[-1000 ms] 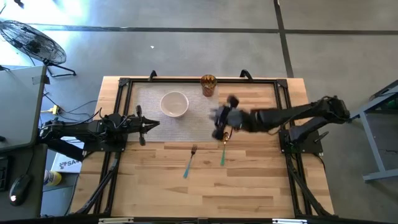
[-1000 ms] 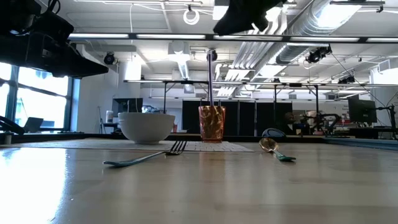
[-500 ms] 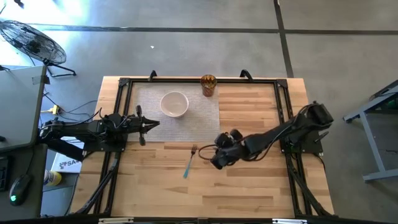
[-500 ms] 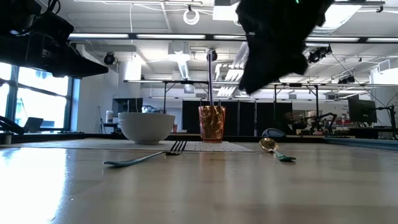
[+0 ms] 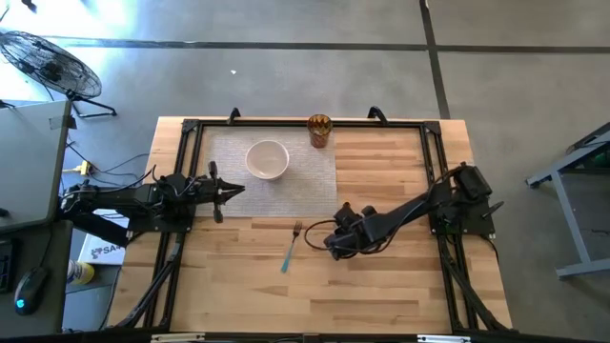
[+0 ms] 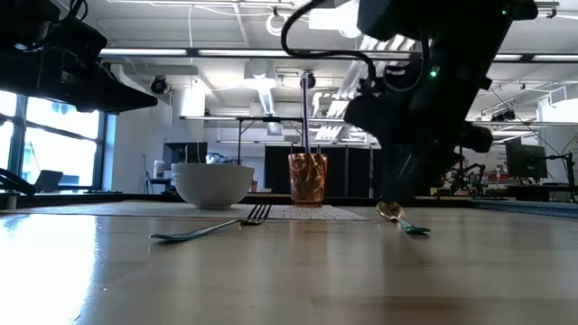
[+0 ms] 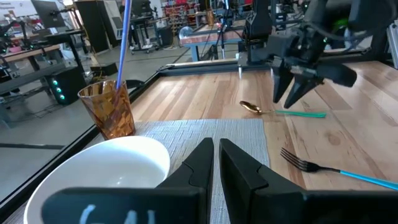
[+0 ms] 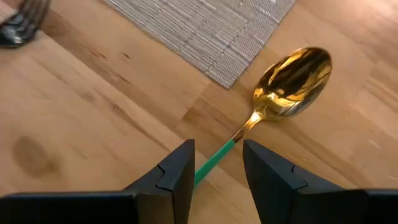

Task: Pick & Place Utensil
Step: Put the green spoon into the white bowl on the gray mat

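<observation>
- The spoon, gold bowl and green handle, lies flat on the bare wood just off the corner of the grey mat, at about 4 o'clock from the table's middle in the high view, where the arm hides it.
- The right gripper hangs right over the spoon's handle, fingers apart, one on each side of the green shaft and holding nothing.
- A second ago this gripper was higher and nearer the cup; half a second ago it had swung out over the spoon, and now it has dropped low, almost to the wood in the low view. The spoon has not shifted.
- That drop suggests the reach is over and the grasp is next: a little lower, then close on the handle.
- The fork lies at about 9 o'clock from the spoon, near but apart, untouched.
- The white bowl sits on the mat, and the amber cup, with a straw in it, stands at the mat's far corner; either could be the goal.
- The left gripper waits at the table's 9 o'clock edge, fingers nearly together and empty, as they were a second ago.
</observation>
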{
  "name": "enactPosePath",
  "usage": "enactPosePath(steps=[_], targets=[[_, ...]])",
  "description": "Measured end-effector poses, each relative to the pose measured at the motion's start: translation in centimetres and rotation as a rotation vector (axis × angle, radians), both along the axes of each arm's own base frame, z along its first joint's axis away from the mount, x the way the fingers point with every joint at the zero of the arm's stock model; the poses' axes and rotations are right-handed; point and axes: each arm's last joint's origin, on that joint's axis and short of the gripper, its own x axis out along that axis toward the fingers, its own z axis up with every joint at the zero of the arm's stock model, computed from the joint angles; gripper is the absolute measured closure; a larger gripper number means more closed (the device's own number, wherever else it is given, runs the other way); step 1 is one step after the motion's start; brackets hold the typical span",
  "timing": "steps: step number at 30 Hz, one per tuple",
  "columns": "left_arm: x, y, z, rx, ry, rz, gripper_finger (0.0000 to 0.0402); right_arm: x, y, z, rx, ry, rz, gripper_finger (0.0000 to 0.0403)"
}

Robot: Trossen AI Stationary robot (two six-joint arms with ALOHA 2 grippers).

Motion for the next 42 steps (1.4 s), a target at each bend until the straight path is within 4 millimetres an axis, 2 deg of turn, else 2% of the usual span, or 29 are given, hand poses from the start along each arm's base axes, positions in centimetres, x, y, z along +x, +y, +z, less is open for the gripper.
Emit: enactPosePath(steps=[5,14,20,29,33,42], targets=[[0.0,0.0,0.0,0.000,0.000,0.000,0.0378,0.4,-0.7,-1.1,0.002,0.019,-0.043,0.0274],[0.0,0.0,0.0,0.000,0.000,0.000,0.0378,0.5,-2.0,-1.5,0.024,0.037,-0.080,0.0274],[0.0,0.0,0.0,0.000,0.000,0.000,0.0378,0.1,-2.3,-2.5,0.093,0.015,-0.082,0.0274],[0.0,0.0,0.0,0.000,0.000,0.000,0.0378,0.1,-2.2,-2.6,0.090,0.007,-0.087,0.0276],[0.0,0.0,0.0,0.000,0.000,0.001,0.0378,0.1,-2.2,-2.6,0.100,-0.001,-0.116,0.0294],[0.0,0.0,0.0,0.000,0.000,0.000,0.0378,0.1,-2.2,-2.7,0.106,0.001,-0.117,0.0362]])
